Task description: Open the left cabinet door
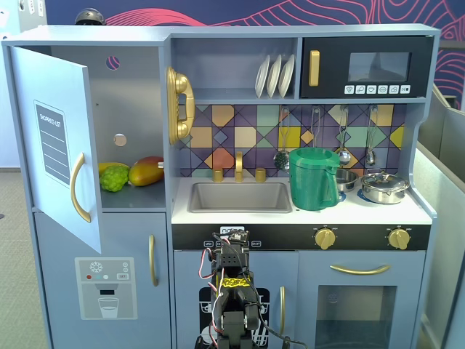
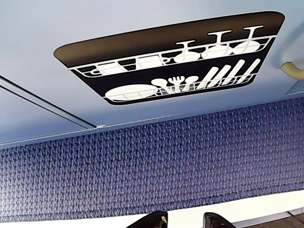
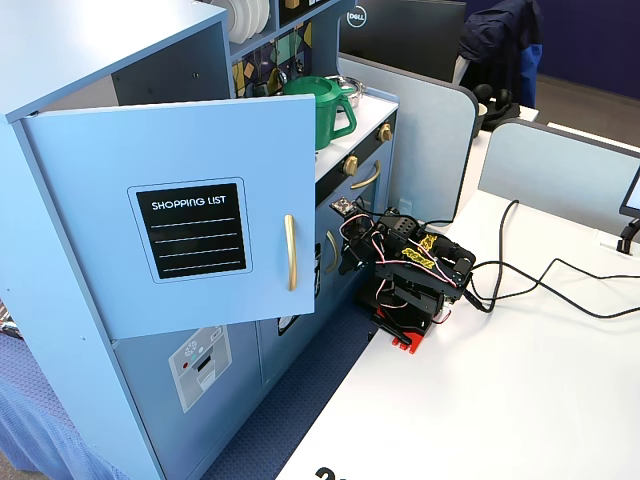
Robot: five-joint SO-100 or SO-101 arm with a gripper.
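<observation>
The left cabinet door (image 1: 57, 145) already stands swung wide — its shopping-list chalkboard (image 3: 193, 229) and curved gold handle (image 3: 289, 252) face outward, up and well off to the left of the pincer (image 2: 184, 219) in the front fixed view. The task looks essentially done. The arm (image 3: 407, 276) sits folded low by the dishwasher graphic (image 2: 171, 66); fingertips appear slightly apart, gripping nothing — only retreat seems left.

Arm (image 3: 405, 270) black throughout, boxy servo housings stacked; thin red, white and black wires looping over links; yellow label with dark print on one segment (image 1: 234, 282); red base bracket (image 3: 401, 340) at worktop's near edge; black cables trailing across white worktop; gripper fingertips (image 2: 183, 220) dark, glossy.
</observation>
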